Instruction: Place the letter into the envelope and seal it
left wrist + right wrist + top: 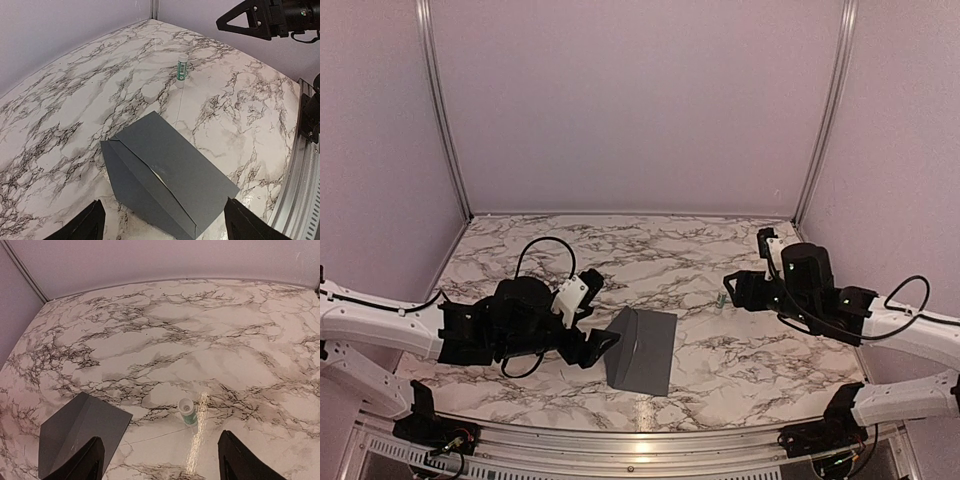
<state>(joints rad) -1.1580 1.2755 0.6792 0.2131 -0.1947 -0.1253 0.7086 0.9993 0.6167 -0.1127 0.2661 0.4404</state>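
Both claws stand with jaws apart and hold nothing: the left gripper hovers just beside the grey envelope, the right gripper near the upright glue stick. The envelope lies on the marble table, flap open; a pale sliver at the pocket's mouth is probably the letter. Sealing has yet to start: next, the flap needs glue along its edge.

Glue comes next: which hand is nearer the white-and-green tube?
The right hand, just beside the tube; the left hand hovers at the grey envelope.
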